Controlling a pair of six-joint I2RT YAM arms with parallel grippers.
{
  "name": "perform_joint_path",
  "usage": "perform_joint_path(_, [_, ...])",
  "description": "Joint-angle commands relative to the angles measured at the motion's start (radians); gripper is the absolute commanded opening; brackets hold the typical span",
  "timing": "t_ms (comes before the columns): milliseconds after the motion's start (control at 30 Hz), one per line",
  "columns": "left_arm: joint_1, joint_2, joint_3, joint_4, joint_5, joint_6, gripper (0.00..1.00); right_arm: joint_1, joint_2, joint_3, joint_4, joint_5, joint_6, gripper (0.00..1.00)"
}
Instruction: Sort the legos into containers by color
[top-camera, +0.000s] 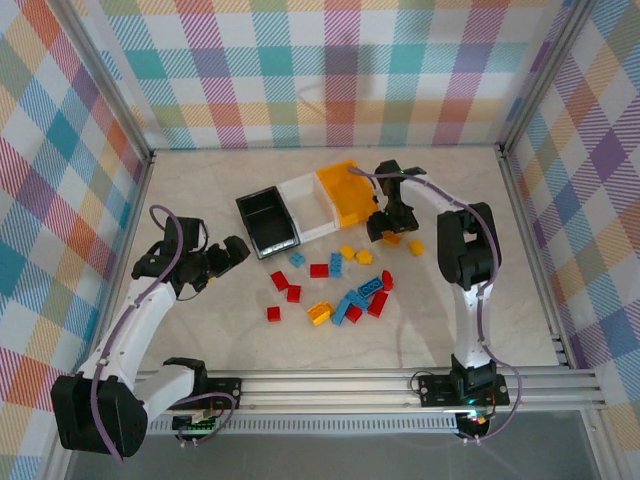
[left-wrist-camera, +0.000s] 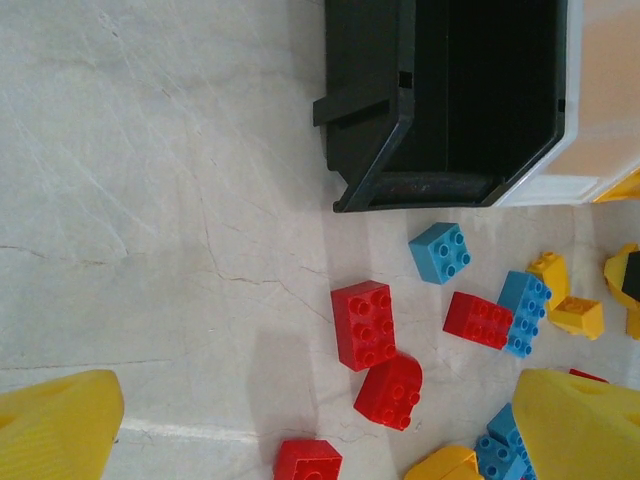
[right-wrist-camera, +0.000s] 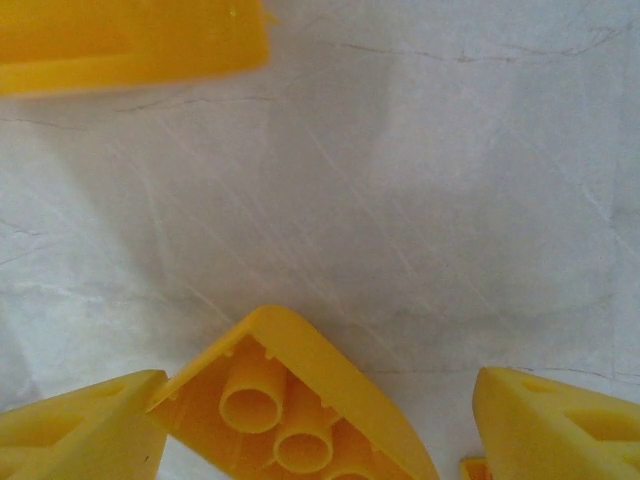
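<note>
The left end effector (top-camera: 233, 252) is hovering over the desk (top-camera: 200, 330), just left of the black bin (top-camera: 268, 222). In its wrist view its yellow fingers (left-wrist-camera: 55, 430) are standing spread wide. Nothing is between them except bricks (left-wrist-camera: 365, 325) lying on the desk below.

The right end effector (top-camera: 385, 232) is reaching down just near of the yellow bin (top-camera: 347, 190), at the far right of the pile. Its fingers (right-wrist-camera: 560, 425) are spread too. A yellow brick (right-wrist-camera: 290, 400) is lying tipped between them with its hollow underside facing the wrist camera. The brick is touching one finger while a gap is showing at the other, so it is not being pinched.

The three bins are sitting joined in a row that runs from near left to far right: black, white (top-camera: 308, 205), then yellow.

The legos (top-camera: 345, 285) are lying loose on the desk, near of the bins:
- A blue one (top-camera: 297, 260) is sitting just near of the black bin's right corner.
- Three red ones (top-camera: 281, 295) are lying at the left of the pile.
- Two yellow ones (top-camera: 355, 254) are lying near of the white bin.
- One more yellow piece (top-camera: 415, 247) is lying just right of the right end effector.
- A tight cluster of blue and red pieces (top-camera: 365, 297) is lying at the near right.
</note>
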Motion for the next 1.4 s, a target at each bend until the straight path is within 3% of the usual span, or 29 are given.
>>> perform_joint_path(0, [-0.008,0.005,0.027,-0.004,-0.01,-0.014,1.0,-0.012,0.006,0.022,-0.023,-0.043,-0.006,0.77])
perform_joint_path(300, [-0.008,0.019,0.007,0.019,-0.015,-0.026,1.0,-0.013,-0.044,-0.035,0.019,-0.181,0.065,0.75])
perform_joint_path(933, [-0.007,0.017,0.003,0.003,-0.013,-0.035,1.0,-0.006,-0.034,-0.047,0.034,-0.026,0.109,0.55])
perform_joint_path(1367, [-0.008,0.019,-0.006,0.007,-0.017,-0.051,1.0,-0.006,-0.058,-0.075,0.067,-0.021,0.111,0.37])
